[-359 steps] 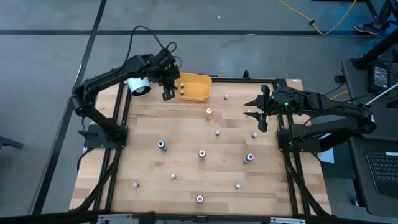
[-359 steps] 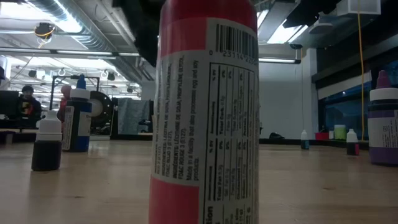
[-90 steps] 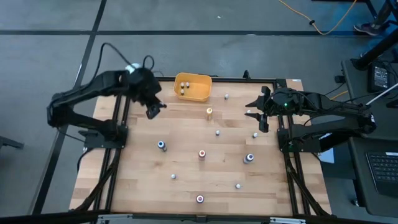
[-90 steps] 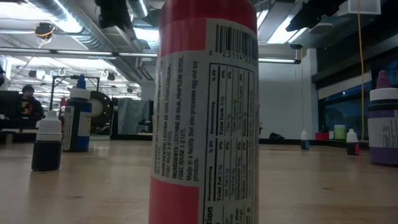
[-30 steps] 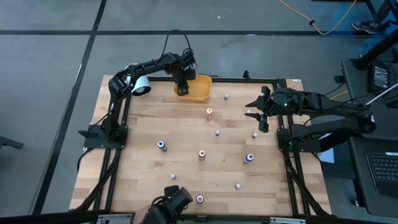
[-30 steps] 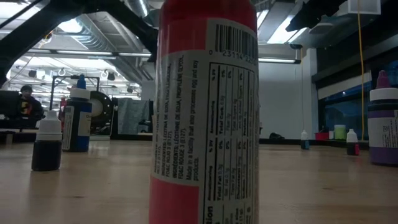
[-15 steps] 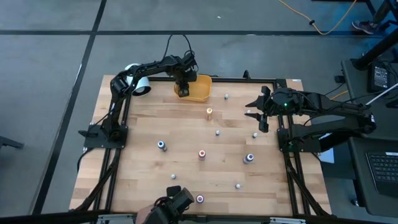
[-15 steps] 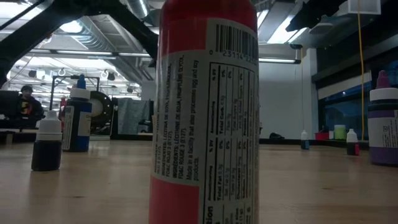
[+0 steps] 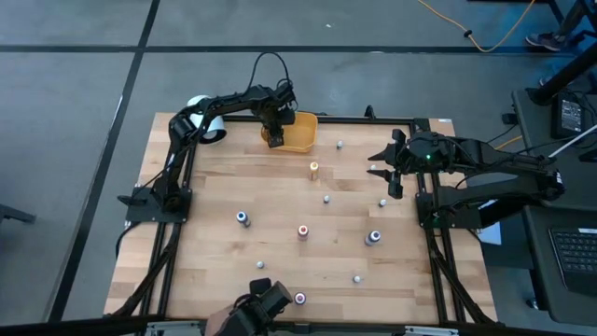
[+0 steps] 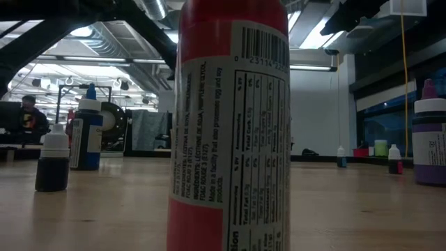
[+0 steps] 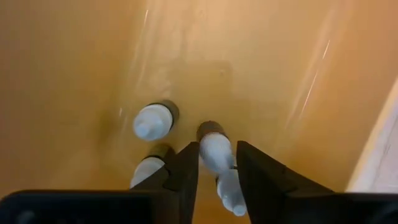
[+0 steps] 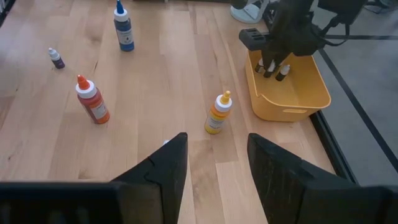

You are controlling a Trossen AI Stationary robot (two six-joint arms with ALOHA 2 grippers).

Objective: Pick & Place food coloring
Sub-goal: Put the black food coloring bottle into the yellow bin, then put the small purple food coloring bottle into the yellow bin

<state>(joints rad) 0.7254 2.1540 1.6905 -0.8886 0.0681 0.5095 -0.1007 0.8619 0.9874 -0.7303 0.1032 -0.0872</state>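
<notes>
My left gripper (image 9: pixel 271 133) reaches down into the left end of the yellow-orange bin (image 9: pixel 300 140). In the left wrist view its fingers (image 11: pixel 186 171) stand close together, with one tiny white-capped food coloring bottle (image 11: pixel 214 152) between their tips. More tiny bottles (image 11: pixel 154 120) stand on the bin floor. Other food coloring bottles stand on their bases on the table: orange (image 9: pixel 313 168), blue (image 9: pixel 242 218), red (image 9: pixel 302 231), and tiny ones such as (image 9: pixel 326 198). My right gripper (image 9: pixel 385 171) waits open above the table's right side, holding nothing. My left gripper is opening to let go of a tiny bottle between the two fingertips, coming from above and pointing down. The dark body (image 11: pixel 210 130) is below the fingers, inside the bin. Whether its base touches the bin floor does not show.
A white cylinder (image 9: pixel 207 128) lies at the far left corner. A dark object (image 9: pixel 254 313) juts in at the near edge beside a red-capped bottle (image 9: pixel 299 299). In the low view a big red bottle (image 10: pixel 230 125) fills the foreground.
My left gripper has moved sideways and down into the bin's left end. The bottles on the table have not moved.
</notes>
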